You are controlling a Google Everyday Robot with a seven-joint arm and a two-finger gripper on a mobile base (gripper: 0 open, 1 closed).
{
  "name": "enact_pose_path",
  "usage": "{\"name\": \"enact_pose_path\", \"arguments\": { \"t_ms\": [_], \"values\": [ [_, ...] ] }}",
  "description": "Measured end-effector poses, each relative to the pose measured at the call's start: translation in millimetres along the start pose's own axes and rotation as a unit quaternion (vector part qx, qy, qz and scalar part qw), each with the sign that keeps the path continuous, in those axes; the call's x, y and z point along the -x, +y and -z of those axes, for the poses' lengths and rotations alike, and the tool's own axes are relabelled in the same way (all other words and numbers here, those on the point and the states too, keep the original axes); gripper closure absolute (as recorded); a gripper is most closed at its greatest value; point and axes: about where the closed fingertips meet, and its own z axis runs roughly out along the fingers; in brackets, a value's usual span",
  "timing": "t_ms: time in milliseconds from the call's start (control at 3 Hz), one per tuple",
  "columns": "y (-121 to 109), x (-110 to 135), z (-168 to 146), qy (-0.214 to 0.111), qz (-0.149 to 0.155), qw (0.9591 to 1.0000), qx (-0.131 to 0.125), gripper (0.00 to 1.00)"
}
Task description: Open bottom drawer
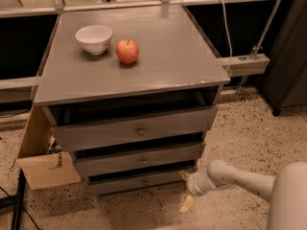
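The bottom drawer [139, 182] is the lowest and narrowest of three grey fronts on the grey cabinet [144, 80], with a small dark knob [145, 181] at its centre. A dark gap shows above its front. My gripper [185, 189] is low near the floor at the drawer's right end, on a white arm [235, 178] coming from the lower right. Its two yellowish fingers are spread apart, one finger [183, 175] by the drawer's right corner and the other [187, 204] lower, near the floor. It holds nothing.
A white bowl [94, 38] and a red apple [127, 51] sit on the cabinet top. A cardboard box [43, 169] stands at the cabinet's left. A dark cabinet [288, 56] is at the right. The floor [240, 133] is speckled.
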Motion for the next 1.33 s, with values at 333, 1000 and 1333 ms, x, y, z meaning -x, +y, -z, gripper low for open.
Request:
{"name": "enact_pose_path", "arguments": {
  "t_ms": [333,1000,1333],
  "values": [
    [-8,-10,-19,-0.012,0.016,0.9998,-0.004,0.0],
    [-26,-6,-48,-0.039,0.085,0.9953,-0.025,0.0],
    [-34,1,-55,-0.043,0.104,0.9932,-0.032,0.0]
  ]
}}
